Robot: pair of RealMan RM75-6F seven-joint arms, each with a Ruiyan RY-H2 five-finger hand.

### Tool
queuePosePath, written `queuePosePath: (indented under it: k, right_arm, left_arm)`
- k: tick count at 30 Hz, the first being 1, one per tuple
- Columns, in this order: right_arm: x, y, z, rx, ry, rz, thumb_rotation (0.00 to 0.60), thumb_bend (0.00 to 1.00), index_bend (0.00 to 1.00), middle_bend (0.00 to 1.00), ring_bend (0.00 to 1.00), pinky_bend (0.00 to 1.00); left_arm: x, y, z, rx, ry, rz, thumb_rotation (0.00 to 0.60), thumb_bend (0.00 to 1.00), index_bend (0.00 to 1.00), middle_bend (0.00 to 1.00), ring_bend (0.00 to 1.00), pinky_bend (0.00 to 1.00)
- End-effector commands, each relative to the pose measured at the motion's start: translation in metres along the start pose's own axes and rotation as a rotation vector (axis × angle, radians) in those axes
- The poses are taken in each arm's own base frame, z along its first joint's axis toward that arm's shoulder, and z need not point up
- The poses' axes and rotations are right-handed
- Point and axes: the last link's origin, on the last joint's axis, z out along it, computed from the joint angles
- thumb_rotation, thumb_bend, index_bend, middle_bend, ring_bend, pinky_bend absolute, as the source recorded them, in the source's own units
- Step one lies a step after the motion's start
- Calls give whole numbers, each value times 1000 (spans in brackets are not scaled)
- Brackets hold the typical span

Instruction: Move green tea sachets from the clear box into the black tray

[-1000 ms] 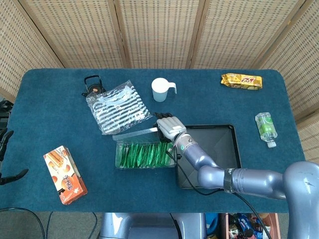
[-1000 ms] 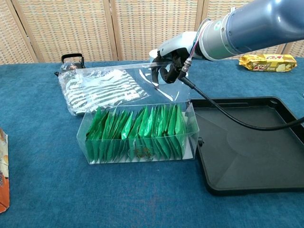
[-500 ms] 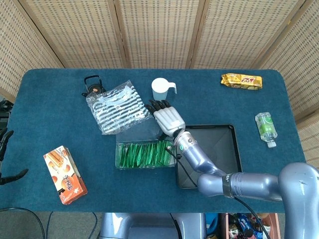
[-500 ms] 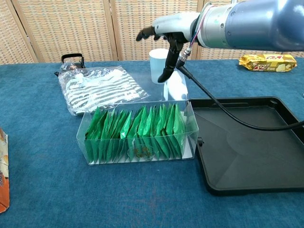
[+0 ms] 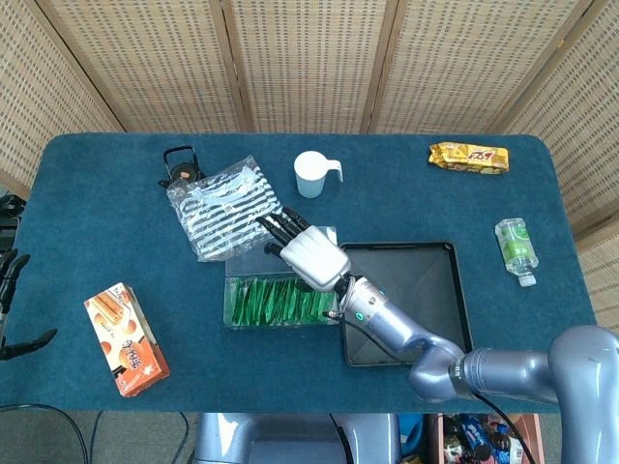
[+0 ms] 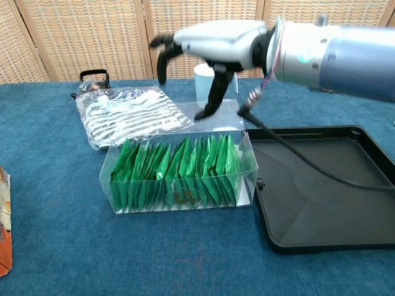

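Observation:
Green tea sachets [image 5: 279,301] [image 6: 179,169] stand in a row inside the clear box [image 5: 230,290] [image 6: 248,179], which has its lid [image 5: 324,235] [image 6: 227,115] folded back behind it. The black tray [image 5: 426,290] [image 6: 321,203] lies just right of the box with nothing in it. My right hand [image 5: 309,256] [image 6: 216,38] hovers above the box's back edge with its fingers spread, holding nothing. Only the dark fingertips of my left hand [image 5: 17,300] show, off the table's left edge, spread apart and holding nothing.
Behind the box lie a striped plastic bag [image 5: 227,208] [image 6: 133,117], a white cup [image 5: 311,174] [image 6: 203,77] and a black clip-like object [image 5: 179,166]. A yellow snack [image 5: 468,156], a small bottle [image 5: 516,249] and an orange carton [image 5: 126,338] sit near the table's edges.
My right hand swung the clear lid up and back, let it go, then rose and moved left over the box with its fingers spread.

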Motion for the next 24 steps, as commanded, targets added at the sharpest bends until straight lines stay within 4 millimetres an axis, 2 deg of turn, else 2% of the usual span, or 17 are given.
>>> queuePosePath:
  k: [1,11,24]
  right_arm:
    - [-14,-11,-4,58,-54,-28,600,352,401,68,0,70]
    - [-20,-25,12,86,-83,-104,600,415,419,74,0,70]
    - [-30,-42,26,105,-150,-222,600,437,423,87,0,70]
  left_arm:
    - [0,0,0,0,-1,0,600,126,0,0,0,0]
    - [1,-2,0,5,-1,-7,600,126,0,0,0,0]
    - [1,-3,2,4,-3,-10,600,127,0,0,0,0]
